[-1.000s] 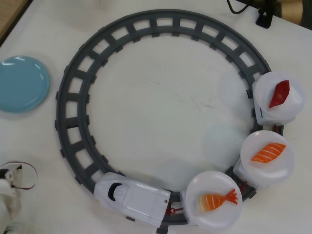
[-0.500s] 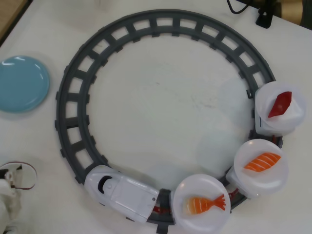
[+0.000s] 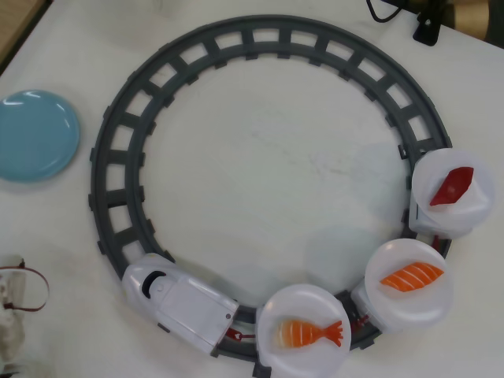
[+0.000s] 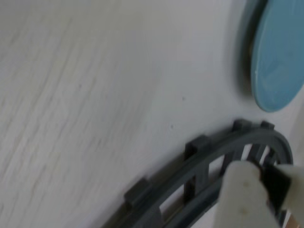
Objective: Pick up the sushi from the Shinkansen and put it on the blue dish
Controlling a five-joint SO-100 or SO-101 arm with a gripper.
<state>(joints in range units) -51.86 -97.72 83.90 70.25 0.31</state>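
The white Shinkansen [image 3: 177, 305] rides the bottom-left stretch of the grey ring track [image 3: 118, 150]. The car right behind it carries a white plate with the orange shrimp sushi [image 3: 309, 333]. The blue dish [image 3: 35, 135] lies bare at the left edge, outside the track; the wrist view shows it at the top right [image 4: 280, 52]. In that view a blurred white finger [image 4: 244, 197] pokes in at the bottom right above the track [image 4: 199, 164]. How the jaws stand is hidden. Only a bit of the arm with a red cable [image 3: 20, 295] shows at the overhead view's bottom left.
Two more cars follow, one with striped salmon sushi [image 3: 411, 276] and one with a dark red piece [image 3: 451, 186]. A black cable and stand [image 3: 425, 24] sit at the top right. The table's brown edge [image 3: 16, 24] shows at the top left.
The train and its three plate cars have rolled clockwise along the track, the engine going left and up. The arm part at the bottom left has shifted a little.
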